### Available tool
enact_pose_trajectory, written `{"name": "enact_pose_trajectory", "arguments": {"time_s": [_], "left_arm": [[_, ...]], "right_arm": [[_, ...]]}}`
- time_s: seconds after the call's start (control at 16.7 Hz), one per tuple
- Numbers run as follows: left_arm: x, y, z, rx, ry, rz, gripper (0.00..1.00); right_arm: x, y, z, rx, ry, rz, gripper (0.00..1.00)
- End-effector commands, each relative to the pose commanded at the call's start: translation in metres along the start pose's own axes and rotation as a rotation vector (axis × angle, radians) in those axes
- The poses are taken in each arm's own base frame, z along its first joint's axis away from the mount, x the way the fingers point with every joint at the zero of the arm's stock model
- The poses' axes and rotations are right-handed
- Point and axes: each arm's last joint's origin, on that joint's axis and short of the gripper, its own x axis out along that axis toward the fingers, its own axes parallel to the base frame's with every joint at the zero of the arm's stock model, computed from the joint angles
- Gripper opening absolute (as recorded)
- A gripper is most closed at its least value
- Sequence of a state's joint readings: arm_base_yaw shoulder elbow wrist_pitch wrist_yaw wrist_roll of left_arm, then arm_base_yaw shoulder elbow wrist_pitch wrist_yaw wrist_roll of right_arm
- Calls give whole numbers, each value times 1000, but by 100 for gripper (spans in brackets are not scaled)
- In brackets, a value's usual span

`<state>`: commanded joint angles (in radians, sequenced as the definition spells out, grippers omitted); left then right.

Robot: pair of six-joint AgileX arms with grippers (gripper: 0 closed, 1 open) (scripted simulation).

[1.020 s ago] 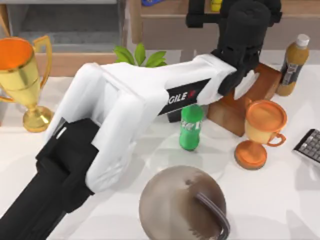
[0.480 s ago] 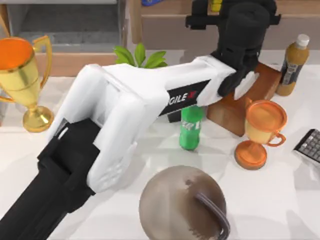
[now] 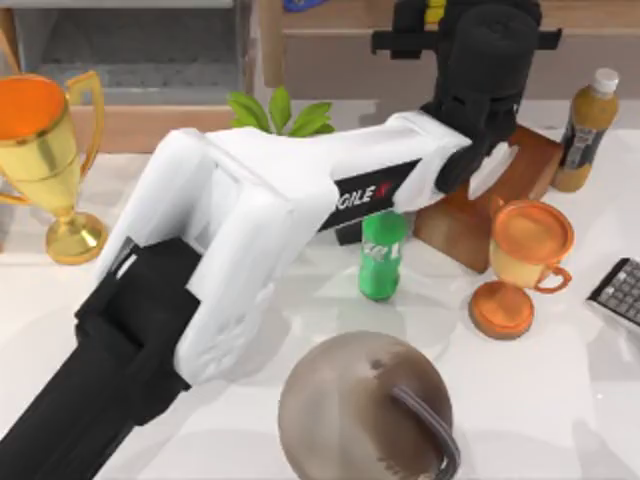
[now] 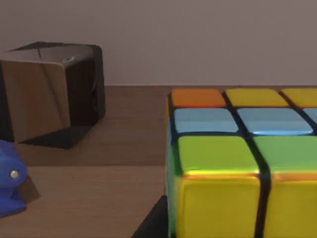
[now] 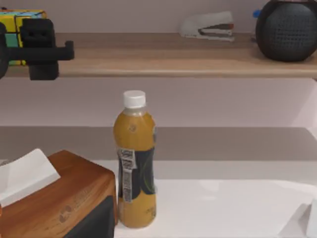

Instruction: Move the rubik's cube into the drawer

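I'm reaching my left gripper (image 5: 29,47) to the rubik's cube (image 4: 237,163) on the shelf (image 4: 99,148); grip state I cannot tell; drawer (image 3: 130,125) trip remaining.

In the top view my left arm (image 3: 250,220) covers most of the table's middle, and I can't make out the left gripper's fingers. The rubik's cube (image 4: 237,163) runs off the left wrist view at 3 and 6 o'clock. The drawer (image 3: 130,60) is cut off at 12 o'clock.
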<state>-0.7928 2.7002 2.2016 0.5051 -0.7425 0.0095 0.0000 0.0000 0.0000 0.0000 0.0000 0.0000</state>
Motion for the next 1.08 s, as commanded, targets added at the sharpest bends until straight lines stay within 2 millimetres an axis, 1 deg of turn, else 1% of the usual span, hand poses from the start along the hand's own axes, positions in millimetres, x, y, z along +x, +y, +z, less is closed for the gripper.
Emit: {"name": "enact_pose_trajectory", "arguments": {"time_s": [0.06, 0.12, 0.66, 0.9, 1.08], "left_arm": [[0, 0, 0, 0, 0, 0, 2], [0, 0, 0, 0, 0, 0, 0], [-2, -2, 2, 3, -1, -3, 0], [-15, -6, 22, 85, 15, 17, 0], [-26, -8, 25, 139, 41, 17, 0]], "right_arm": [[0, 0, 0, 0, 0, 0, 100], [0, 0, 0, 0, 0, 0, 100], [0, 0, 0, 0, 0, 0, 100], [0, 0, 0, 0, 0, 0, 100], [0, 0, 0, 0, 0, 0, 100]]}}
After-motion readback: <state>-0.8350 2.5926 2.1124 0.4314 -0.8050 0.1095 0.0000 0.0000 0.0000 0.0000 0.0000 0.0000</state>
